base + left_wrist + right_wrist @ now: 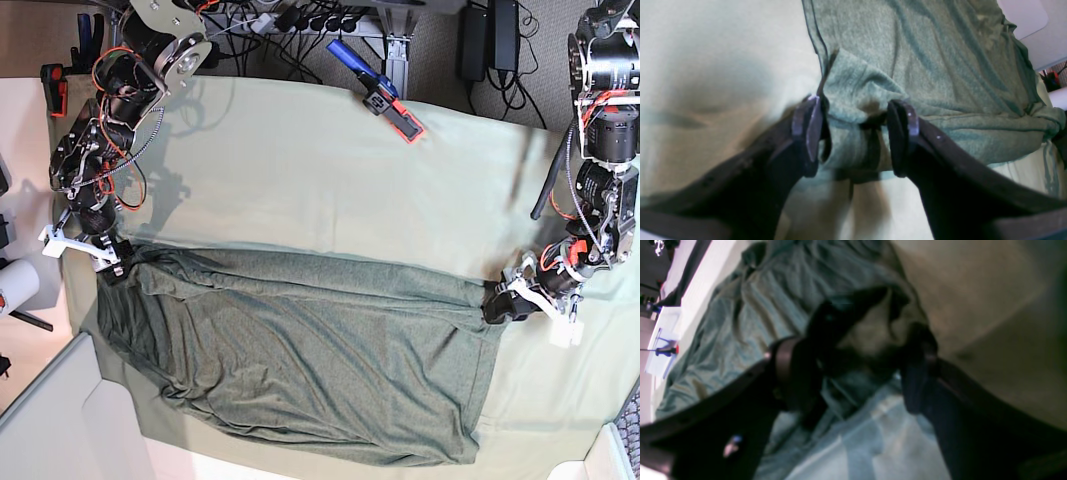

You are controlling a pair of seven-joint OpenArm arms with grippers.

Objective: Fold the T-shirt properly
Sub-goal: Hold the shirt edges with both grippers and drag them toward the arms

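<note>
The dark olive T-shirt (300, 340) lies wrinkled across the near half of the pale green table cloth (300, 170). My left gripper (497, 303) is down at its upper right corner. In the left wrist view, the gripper (855, 136) stands open, with a folded edge of the T-shirt (923, 66) lying between its fingers. My right gripper (113, 268) sits at the shirt's upper left corner. In the blurred right wrist view, it (853, 373) is open astride a bunched bit of the T-shirt (756, 306).
A blue and red tool (378, 92) lies at the cloth's far edge, with cables and power bricks (490, 40) behind it. A white roll (15, 285) stands off the left side. A white panel (50, 420) is at the near left corner.
</note>
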